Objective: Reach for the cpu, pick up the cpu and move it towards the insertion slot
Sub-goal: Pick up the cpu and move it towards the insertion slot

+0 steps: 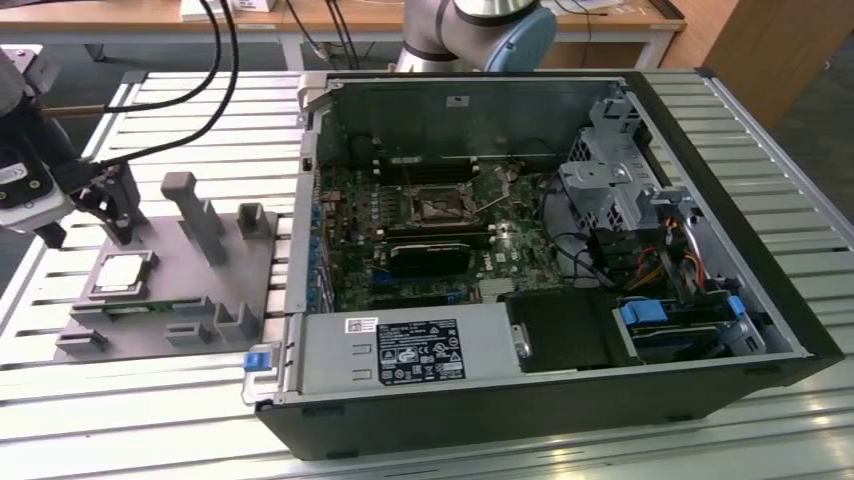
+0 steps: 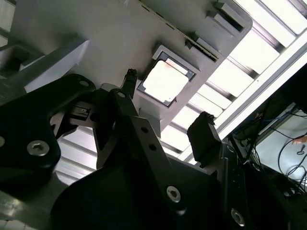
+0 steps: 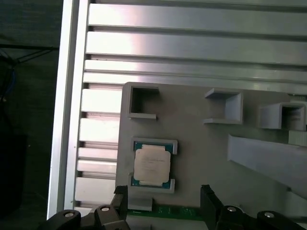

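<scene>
Closest to us, the hand (image 3: 163, 190) is released: in both wrist views its two dark fingers (image 2: 205, 125) stand apart with nothing between them. We see it hovering just above the cpu (image 3: 151, 165), not touching it.

The cpu, a small square chip with a silvery top and a pale rim, lies flat in a shallow pocket of the grey tray (image 3: 201, 153). In the exterior view the cpu (image 1: 123, 272) sits at about 9 o'clock in the scene. The hand (image 1: 87, 232) hangs over it, a little toward 11 o'clock. Upright posts (image 1: 200, 215) rise from the tray just beside the hand, toward 3 o'clock.

We judge the step in hand to be the reach. Doing it well means centring the fingers on two opposite edges of the chip and keeping them level with it. It also means descending straight, clear of the posts and the pocket's raised corners.

Farther off, at about 3 o'clock from the cpu, an open computer case (image 1: 787, 310) lies on the slatted metal counter (image 1: 134, 400). The insertion slot (image 1: 437, 205), a small dark square socket, sits on the motherboard (image 1: 400, 290) inside, well apart from the chip. Farthest away, at 12 o'clock, stands the arm's base (image 1: 481, 25).
</scene>
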`<move>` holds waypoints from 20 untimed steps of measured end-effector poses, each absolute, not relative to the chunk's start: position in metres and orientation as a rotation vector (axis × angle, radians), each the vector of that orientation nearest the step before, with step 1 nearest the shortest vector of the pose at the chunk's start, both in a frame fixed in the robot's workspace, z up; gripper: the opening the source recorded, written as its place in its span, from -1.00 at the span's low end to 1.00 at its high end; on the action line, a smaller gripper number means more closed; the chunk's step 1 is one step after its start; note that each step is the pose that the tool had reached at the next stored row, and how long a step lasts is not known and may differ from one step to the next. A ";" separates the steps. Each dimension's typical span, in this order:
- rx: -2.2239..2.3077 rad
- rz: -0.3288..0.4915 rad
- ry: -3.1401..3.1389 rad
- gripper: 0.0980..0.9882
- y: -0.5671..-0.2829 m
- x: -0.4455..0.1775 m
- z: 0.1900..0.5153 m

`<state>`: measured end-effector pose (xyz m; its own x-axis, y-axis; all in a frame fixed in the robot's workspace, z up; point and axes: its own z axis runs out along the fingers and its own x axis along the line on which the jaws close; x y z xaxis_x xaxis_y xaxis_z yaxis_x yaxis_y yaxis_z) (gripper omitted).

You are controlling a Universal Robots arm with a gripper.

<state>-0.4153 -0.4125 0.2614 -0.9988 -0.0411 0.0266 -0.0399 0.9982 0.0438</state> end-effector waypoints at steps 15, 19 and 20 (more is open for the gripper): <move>-0.052 -0.069 -3.115 0.37 -0.413 -0.420 0.234; -0.053 -0.069 -3.115 0.37 -0.413 -0.420 0.227; -0.052 -0.069 -3.115 0.37 -0.413 -0.420 0.225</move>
<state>-0.4202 -0.4126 0.2249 -0.9991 0.0331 0.0261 0.0342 0.9985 0.0439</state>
